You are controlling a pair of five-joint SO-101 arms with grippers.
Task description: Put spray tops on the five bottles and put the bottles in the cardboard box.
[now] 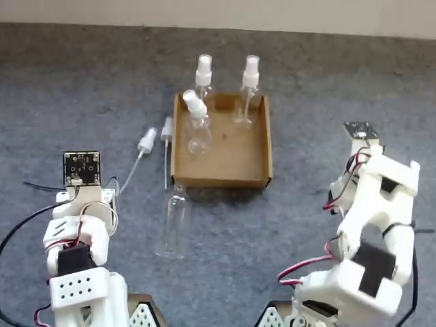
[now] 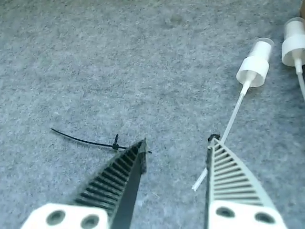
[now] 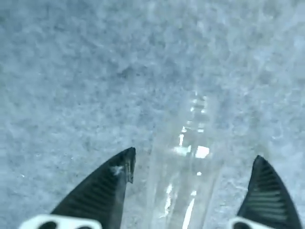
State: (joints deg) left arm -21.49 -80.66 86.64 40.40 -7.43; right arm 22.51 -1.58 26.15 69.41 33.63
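So, on the left, the left gripper [image 2: 176, 143] hung low over the carpet [image 2: 119, 57] with its fingers partly open and nothing between them. A black zip tie [image 2: 86, 140] lay just beyond one fingertip. One loose spray top [image 2: 255, 69] lay near the gripper, its thin tube running back to the other fingertip, touching it or very nearly. The gripper probably sat there to pick that top up by the tube or the head. A second loose spray top [image 2: 293, 46] lay just beside the first, close to the box.

An uncapped bottle [image 1: 174, 218] lay on its side in front of the cardboard box [image 1: 221, 181], neck toward it and near both tops, handy for capping.

Three capped bottles were in the box: one upright at the back left [image 1: 203, 78], one upright at the back right [image 1: 248, 92], and one leaning near the left wall [image 1: 196, 126]. So three looked done and two were left.

On the right, the right gripper [image 3: 194, 156] was wide open over another clear bottle [image 3: 183, 200] lying on the carpet. The fingers stood on either side of it with gaps showing, so it was not gripped. It looked lined up to close on the body, likely to hold the bottle while a top goes on.
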